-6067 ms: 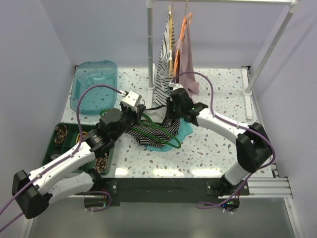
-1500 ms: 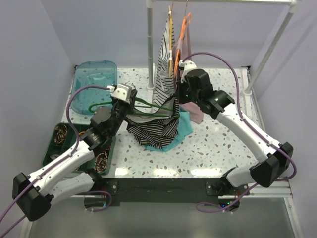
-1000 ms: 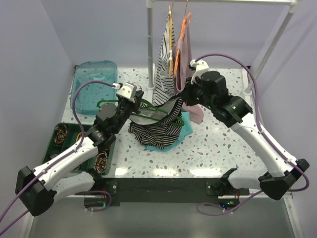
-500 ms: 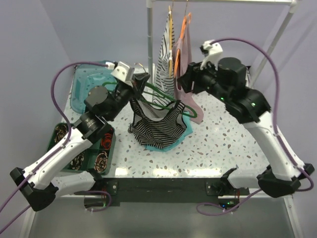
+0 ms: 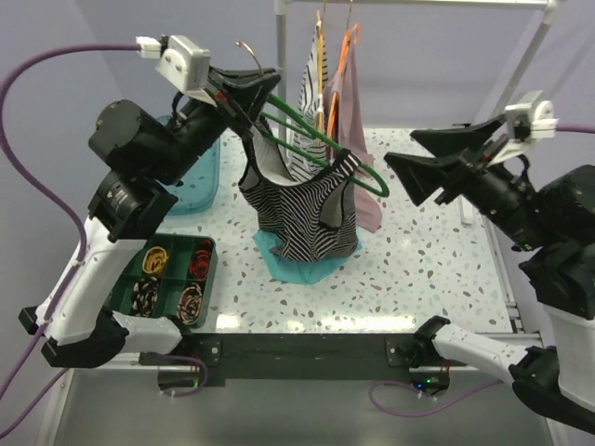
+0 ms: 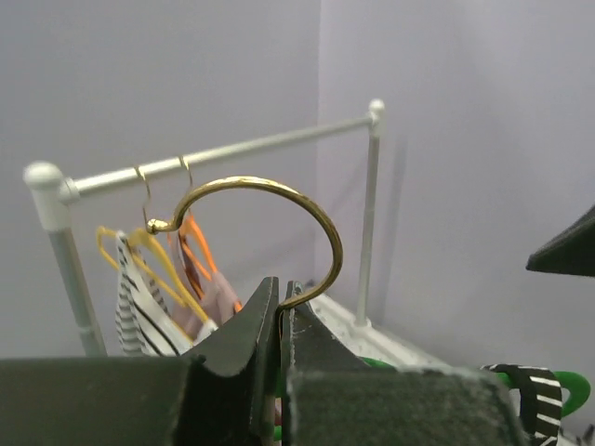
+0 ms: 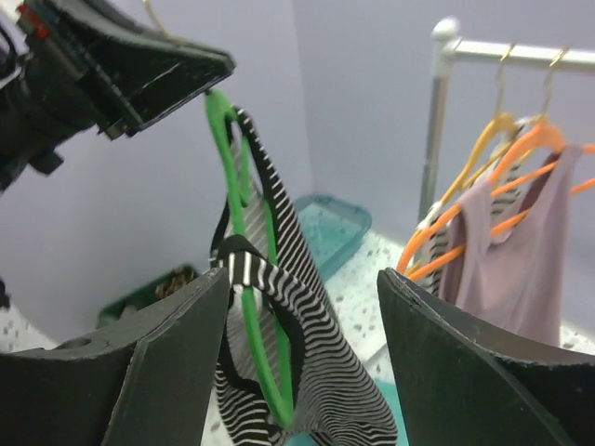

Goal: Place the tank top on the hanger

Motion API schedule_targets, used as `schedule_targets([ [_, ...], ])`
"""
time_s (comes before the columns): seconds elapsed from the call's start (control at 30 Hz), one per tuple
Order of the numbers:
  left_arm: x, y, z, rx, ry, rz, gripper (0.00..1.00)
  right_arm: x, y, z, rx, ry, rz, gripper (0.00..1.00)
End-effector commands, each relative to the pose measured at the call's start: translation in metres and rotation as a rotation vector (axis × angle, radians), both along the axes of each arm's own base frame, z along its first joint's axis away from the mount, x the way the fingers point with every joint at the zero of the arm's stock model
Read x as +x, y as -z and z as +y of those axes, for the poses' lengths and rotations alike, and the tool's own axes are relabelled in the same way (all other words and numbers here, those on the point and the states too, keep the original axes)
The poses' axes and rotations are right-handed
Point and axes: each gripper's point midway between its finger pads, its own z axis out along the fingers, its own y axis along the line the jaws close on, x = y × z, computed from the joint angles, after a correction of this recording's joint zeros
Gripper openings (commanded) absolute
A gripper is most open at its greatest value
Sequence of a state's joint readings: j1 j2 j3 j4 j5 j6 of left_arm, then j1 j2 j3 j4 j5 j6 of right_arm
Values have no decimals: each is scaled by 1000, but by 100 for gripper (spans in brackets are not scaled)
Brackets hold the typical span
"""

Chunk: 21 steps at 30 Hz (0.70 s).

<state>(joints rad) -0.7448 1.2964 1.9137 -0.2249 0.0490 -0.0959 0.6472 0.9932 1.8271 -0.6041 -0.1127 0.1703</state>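
**Item 1, left claw** (image 5: 256,88): closed on the neck of the hanger (image 5: 316,139), just below its brass hook (image 6: 279,200). It is held high over the bench (image 5: 428,269). This likely lets the garment hang free and leaves the hook bare for the rail (image 5: 418,4).

**Item 2, hanger:** green and tilted, with its right end lower than the gripped neck.

**Item 3, tank top** (image 5: 302,209): striped, hanging from the hanger above the teal cloth (image 5: 297,268) at bench centre. Its hem is near the cloth, and whether they touch cannot be told. Both straps appear looped over the green arms. The right strap sits near the low tip, so it may slip off if the tilt grows.

**Item 4, right claw** (image 5: 400,149): open and holding nothing. It is to the right of the hanger's low end and apart from it, with jaws facing it. Judged ready to steady that end or reseat the strap.

**Item 5, rail, far side:** carries 2 other garments, 1 striped (image 5: 311,93) on a yellow hanger and 1 mauve (image 5: 358,121) on an orange hanger. Placement appears nearly complete.
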Motion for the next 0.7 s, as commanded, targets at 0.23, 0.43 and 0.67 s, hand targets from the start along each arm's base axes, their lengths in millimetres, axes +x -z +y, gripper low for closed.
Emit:
schedule_targets([
  [0.23, 11, 194, -27, 212, 56, 333, 0, 16, 188, 54, -304, -206, 393, 65],
  [0.43, 12, 199, -26, 199, 50, 332, 0, 13, 225, 62, -367, -226, 465, 62],
  [0.67, 15, 199, -32, 173, 59, 325, 0, -2, 273, 81, -535, -176, 521, 58],
])
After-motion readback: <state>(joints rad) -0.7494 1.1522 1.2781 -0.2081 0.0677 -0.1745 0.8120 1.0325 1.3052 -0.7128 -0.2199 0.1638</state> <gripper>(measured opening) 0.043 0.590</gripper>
